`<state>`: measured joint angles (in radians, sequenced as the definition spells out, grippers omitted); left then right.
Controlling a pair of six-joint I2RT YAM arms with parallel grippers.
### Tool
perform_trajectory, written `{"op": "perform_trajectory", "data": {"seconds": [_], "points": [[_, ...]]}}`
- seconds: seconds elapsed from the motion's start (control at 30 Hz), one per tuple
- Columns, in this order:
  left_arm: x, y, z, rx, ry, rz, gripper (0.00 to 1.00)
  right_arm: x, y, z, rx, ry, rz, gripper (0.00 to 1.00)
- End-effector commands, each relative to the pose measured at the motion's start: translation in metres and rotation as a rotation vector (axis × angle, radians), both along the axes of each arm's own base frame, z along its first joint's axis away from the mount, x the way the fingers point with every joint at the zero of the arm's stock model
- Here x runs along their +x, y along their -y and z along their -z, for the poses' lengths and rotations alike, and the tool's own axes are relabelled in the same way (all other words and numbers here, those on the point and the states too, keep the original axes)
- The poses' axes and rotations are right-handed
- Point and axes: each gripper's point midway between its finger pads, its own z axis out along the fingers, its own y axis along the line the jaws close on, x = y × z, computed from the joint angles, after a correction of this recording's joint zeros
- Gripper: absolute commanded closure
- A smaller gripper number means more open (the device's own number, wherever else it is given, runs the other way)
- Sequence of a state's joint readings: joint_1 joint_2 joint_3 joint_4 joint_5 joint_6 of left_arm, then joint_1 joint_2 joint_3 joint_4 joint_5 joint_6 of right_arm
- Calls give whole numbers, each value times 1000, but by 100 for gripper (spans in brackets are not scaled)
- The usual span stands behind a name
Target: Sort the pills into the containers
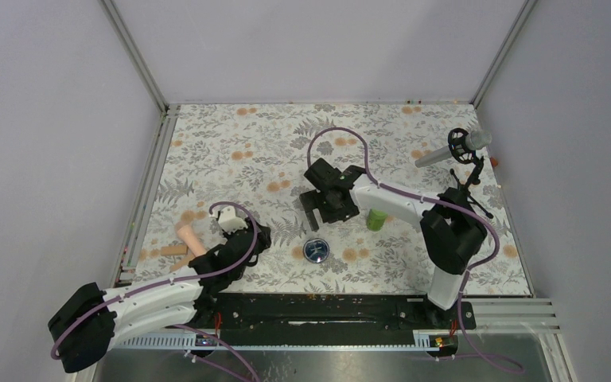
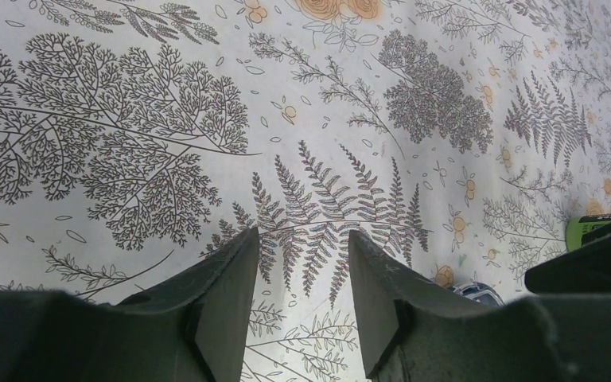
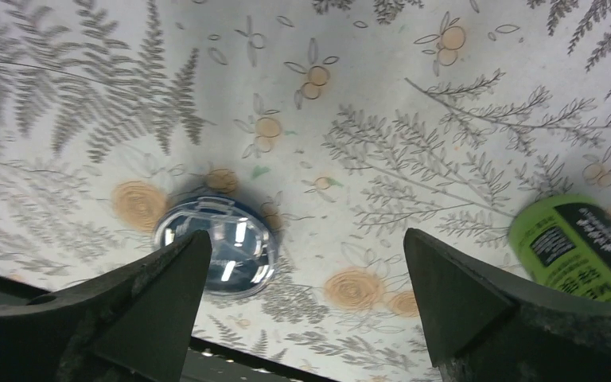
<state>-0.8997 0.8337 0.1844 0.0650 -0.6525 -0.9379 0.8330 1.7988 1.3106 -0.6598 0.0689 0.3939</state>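
A bright green bottle (image 1: 376, 219) stands upright right of the table's centre. A shallow dark-blue jar with a shiny rim (image 1: 317, 250) sits nearer the front. My right gripper (image 1: 318, 215) hovers just behind the jar and left of the bottle, wide open and empty. In the right wrist view it (image 3: 306, 239) has the jar (image 3: 219, 247) by its left finger and the bottle (image 3: 581, 251) beyond its right finger. My left gripper (image 1: 261, 236) is low over the cloth left of the jar, open and empty (image 2: 302, 239). No loose pills can be made out.
Peach-pink rods (image 1: 188, 237) lie at the left by my left arm. A microphone on a stand (image 1: 453, 151) is at the back right. The left wrist view shows the bottle's edge (image 2: 585, 231) and a sliver of the jar (image 2: 477, 292). A black rail (image 1: 326, 306) runs along the front edge.
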Motion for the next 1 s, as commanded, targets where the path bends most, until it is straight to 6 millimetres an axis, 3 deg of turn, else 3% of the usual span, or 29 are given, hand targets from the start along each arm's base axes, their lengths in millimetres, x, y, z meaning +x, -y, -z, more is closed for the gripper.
{"op": "perform_trajectory", "data": {"seconds": [0.0, 0.17, 0.53, 0.97], "points": [[10, 6, -18, -27, 51, -9, 54, -13, -18, -5, 46, 34, 107, 1], [11, 5, -20, -20, 58, -11, 53, -24, -30, 7, 50, 31, 165, 1], [10, 2, -21, -43, 80, -14, 51, -38, -37, 32, -17, -16, 176, 1], [6, -1, -13, -55, 76, -8, 51, -49, -29, 46, -130, 9, 172, 1]]}}
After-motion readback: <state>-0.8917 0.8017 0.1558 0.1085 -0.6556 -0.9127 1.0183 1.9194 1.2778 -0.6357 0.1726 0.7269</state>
